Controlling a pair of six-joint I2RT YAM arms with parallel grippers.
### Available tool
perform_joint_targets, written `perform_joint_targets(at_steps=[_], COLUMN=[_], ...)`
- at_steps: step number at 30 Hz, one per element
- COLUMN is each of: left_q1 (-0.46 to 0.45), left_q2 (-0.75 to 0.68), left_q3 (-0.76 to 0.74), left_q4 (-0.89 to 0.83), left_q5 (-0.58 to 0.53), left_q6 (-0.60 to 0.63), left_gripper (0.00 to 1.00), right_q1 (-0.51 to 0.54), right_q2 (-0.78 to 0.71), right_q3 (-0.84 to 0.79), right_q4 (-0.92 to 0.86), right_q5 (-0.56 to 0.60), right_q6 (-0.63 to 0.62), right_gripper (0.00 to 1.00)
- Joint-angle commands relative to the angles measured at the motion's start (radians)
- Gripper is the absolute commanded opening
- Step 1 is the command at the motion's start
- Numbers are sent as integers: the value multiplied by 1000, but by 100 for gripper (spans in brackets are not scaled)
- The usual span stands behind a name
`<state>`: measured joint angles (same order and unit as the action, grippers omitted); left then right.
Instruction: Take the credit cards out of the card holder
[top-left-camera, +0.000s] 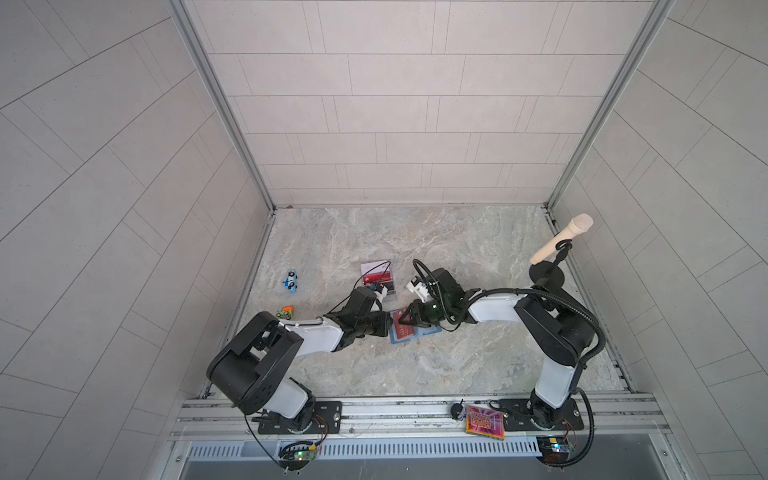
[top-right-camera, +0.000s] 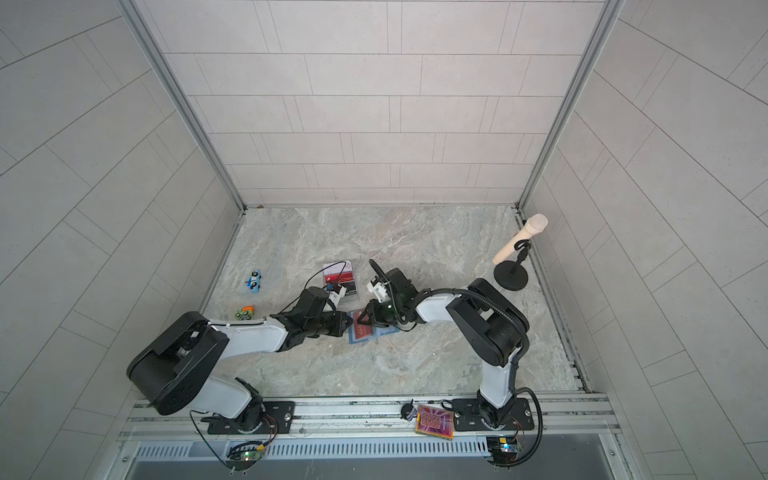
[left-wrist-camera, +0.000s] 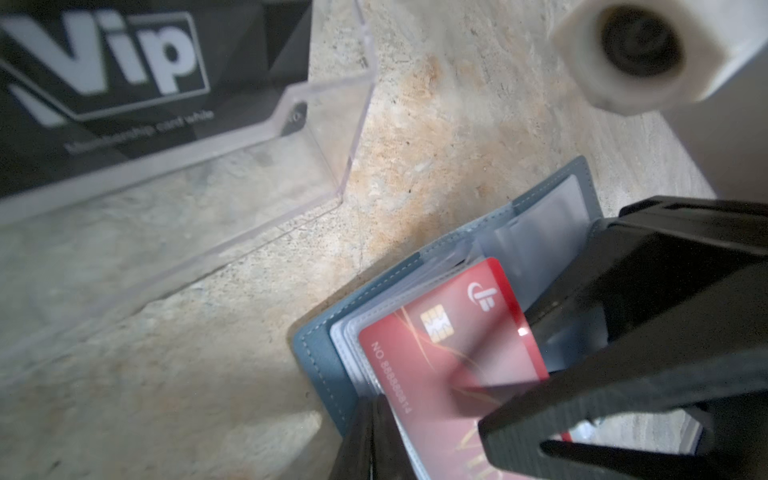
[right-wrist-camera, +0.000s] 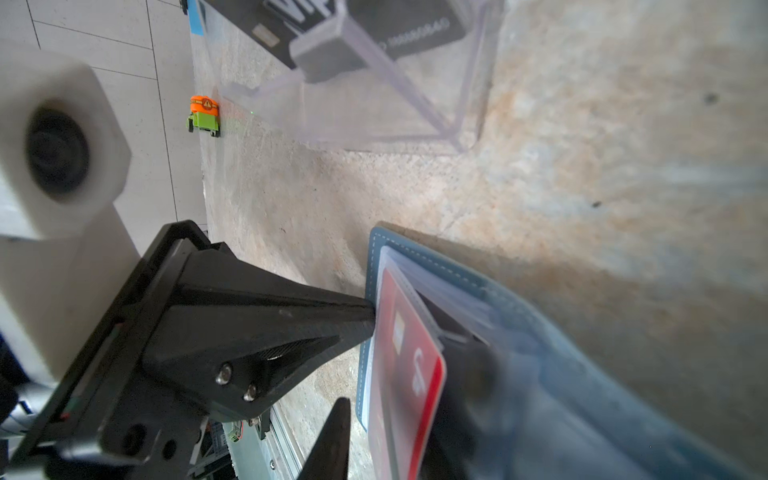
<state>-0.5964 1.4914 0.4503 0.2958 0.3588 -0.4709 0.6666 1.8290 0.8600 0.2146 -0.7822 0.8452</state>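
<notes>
Just below the middle of both top views your card holder (top-left-camera: 432, 331) lies open on the marble table (top-left-camera: 457, 374), both claws meeting over its left half. Your left gripper (right-wrist-camera: 368, 322) is closed to a point, its tip touching the holder's stitched edge. Your right gripper (top-left-camera: 403, 321) stands narrow, astride the raised end of the red card (left-wrist-camera: 449, 353), which pokes out of a clear sleeve (left-wrist-camera: 540, 220); whether it pinches the card you cannot tell. The card reads "NO 8888…" beside a gold chip (left-wrist-camera: 436, 328). Farther up the frame, the acrylic stand (left-wrist-camera: 324, 158) holds the dark card (left-wrist-camera: 124, 75), marked "Vip" and "Membership card".
</notes>
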Motion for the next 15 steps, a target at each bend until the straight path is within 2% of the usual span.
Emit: perform_joint_targets(at_steps=[1,11,15], left_q1=[-5,-5,-5], left_q2=[33,45,39], left_q3=[2,-8,-14], left_q4=[-60,-48,-46], left_q5=[-9,-14,-21], left_q6=[12,9,11], left_gripper=[8,8,8], right_q1=[13,6,-20], right_q2=[25,14,-9], right_q3=[27,0,-39], right_q4=[32,45,127], right_q5=[-35,-41,-63], right_q6=[17,16,53], right_gripper=[25,25,25])
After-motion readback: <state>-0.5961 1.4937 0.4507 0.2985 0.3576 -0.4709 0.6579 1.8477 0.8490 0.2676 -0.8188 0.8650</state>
